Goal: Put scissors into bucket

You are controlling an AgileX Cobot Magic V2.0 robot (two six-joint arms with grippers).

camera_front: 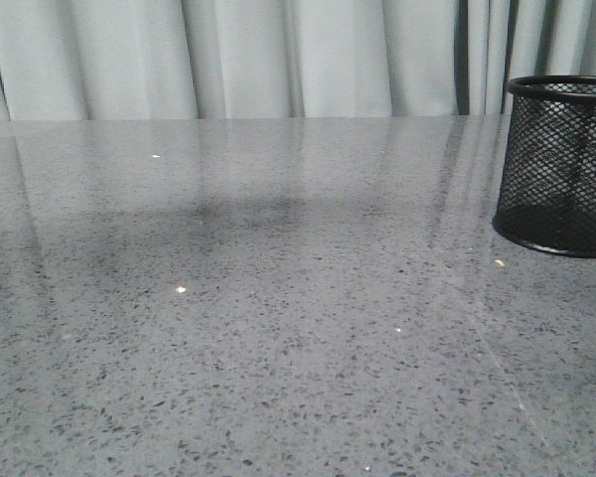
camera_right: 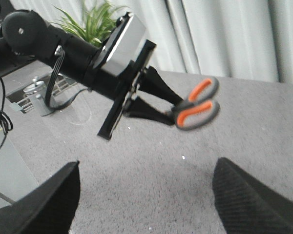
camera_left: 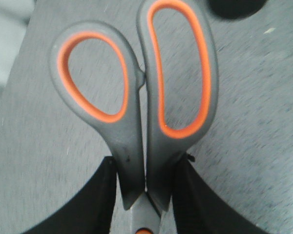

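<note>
The scissors [camera_left: 141, 112] have dark grey handles with orange-lined loops. My left gripper [camera_left: 145, 187] is shut on them just below the loops, near the pivot, and the blades are hidden behind the fingers. The right wrist view shows the scissors [camera_right: 198, 105] held in the air above the table by the left gripper [camera_right: 173, 108]. The bucket [camera_front: 561, 164], a black wire-mesh cup, stands upright at the table's far right in the front view, cut by the frame edge. My right gripper [camera_right: 146, 183] is open over bare table, with nothing between its fingers.
The grey speckled table [camera_front: 278, 328] runs back to pale curtains [camera_front: 278, 55]. In the right wrist view a green plant [camera_right: 90, 24] and a metal fitting [camera_right: 36, 92] stand beyond the table's edge, behind the left arm [camera_right: 63, 48].
</note>
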